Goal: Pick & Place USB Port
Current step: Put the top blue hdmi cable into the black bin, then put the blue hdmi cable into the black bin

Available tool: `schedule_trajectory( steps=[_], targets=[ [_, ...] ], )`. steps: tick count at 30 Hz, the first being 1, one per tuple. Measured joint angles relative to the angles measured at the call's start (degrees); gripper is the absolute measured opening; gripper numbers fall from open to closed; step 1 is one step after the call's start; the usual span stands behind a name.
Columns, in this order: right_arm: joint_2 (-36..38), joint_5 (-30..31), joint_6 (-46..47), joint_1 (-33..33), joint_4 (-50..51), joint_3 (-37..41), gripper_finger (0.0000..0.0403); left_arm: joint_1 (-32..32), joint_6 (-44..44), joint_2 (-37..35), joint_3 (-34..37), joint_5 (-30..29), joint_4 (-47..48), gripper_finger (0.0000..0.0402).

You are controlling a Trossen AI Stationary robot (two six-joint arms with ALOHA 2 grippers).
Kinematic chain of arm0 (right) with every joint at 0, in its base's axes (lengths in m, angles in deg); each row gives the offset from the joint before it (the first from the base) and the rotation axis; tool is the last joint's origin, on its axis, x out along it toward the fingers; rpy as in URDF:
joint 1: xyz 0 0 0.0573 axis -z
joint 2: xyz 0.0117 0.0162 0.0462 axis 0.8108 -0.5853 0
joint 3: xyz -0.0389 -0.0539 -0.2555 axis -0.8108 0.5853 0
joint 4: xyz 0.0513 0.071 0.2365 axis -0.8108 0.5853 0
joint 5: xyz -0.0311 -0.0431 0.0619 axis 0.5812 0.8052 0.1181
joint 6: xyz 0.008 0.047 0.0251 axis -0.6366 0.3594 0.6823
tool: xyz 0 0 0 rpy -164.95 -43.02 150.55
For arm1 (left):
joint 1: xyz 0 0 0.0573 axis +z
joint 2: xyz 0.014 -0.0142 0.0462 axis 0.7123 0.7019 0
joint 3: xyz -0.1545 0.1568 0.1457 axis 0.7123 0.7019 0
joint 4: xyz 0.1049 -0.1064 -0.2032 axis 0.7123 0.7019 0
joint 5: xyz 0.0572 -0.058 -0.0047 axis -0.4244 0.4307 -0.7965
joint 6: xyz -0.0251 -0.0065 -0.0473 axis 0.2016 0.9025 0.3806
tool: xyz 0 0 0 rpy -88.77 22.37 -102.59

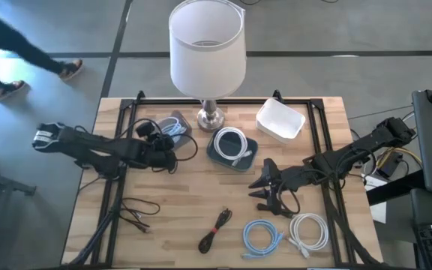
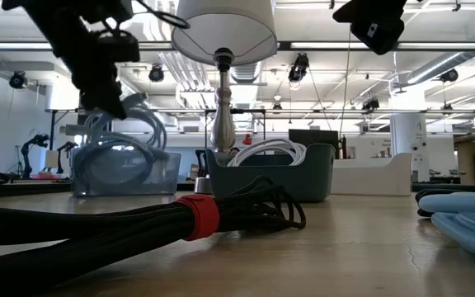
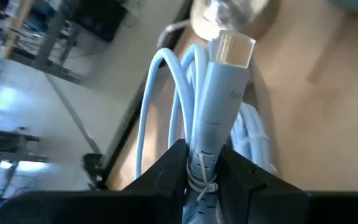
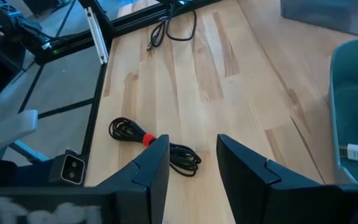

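On the wooden worktop (image 1: 178, 202), the left pincer (image 3: 202, 163) sits just left of the lamp (image 1: 208, 52) base, above a clear tray (image 1: 172, 124), its fingers pinched on a pale blue USB cable (image 3: 219, 99) with the plug pointing at the lamp base. The right pincer (image 1: 265, 187) hangs spread and empty, well right of the lamp, beside the dark tray (image 1: 232, 150) holding a white cable

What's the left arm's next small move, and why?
Probably lower and open. The left gripper is shut on the light blue cable, hanging over the clear bin. The right gripper waits open over the table.
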Motion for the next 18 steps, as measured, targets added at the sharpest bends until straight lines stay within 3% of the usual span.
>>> schedule_trajectory(
  steps=[8, 18],
  targets=[
    [-0.02, -0.02, 0.0, 0.0, 0.11, 0.05, 0.0122, 0.24, 0.2, 0.03, 2.77, 6.92, -0.59, 0.0085],
    [-0.02, -0.02, 0.0, 0.0, 0.13, 0.05, 0.0128, 0.99, -0.46, 0.03, 2.64, 7.55, -0.79, 0.0138]
  ],
)
